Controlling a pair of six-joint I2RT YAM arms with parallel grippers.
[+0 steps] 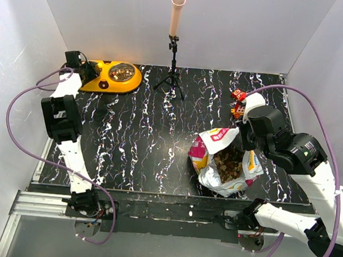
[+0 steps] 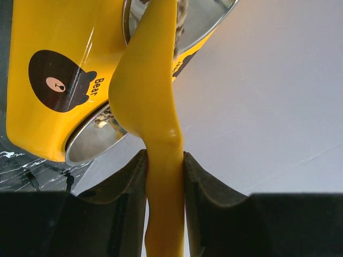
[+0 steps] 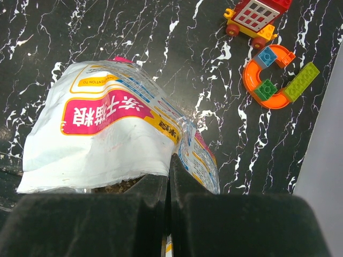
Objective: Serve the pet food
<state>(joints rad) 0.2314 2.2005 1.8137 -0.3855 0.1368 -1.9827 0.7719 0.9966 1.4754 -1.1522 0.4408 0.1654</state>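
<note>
So the left gripper [image 2: 163, 166] is clamped narrow on the handle of the yellow-orange plastic scoop [image 2: 147, 80], and the scoop head hangs over the yellow double bowl with steel cups [image 2: 48, 48] at the far left corner of the black marbled table [image 1: 135, 131]. Looks like the dumping step: one cup already has a layer of the small brown and tan kibble pieces [image 1: 123, 72] in it, though the wrist view can't show whether anything is left in the scoop. Most of the kibble sits in the crinkly white bag with the magenta band [image 3: 102, 134], lying open toward the near right edge. The right gripper [image 3: 169, 184] is pinched fully closed on the bag's rim, propping the mouth open. Next move probably calls for emptying the scoop over a cup without knocking the rim, then a long swing across to the bag for another load. Not much blocks that path. A small black tripod with a pinkish cylinder on top [image 1: 172, 74] stands mid far edge. A red toy truck [image 3: 254, 16] and an orange curved block piece [image 3: 268, 80] sit near the far right corner, apart from the bag.
</note>
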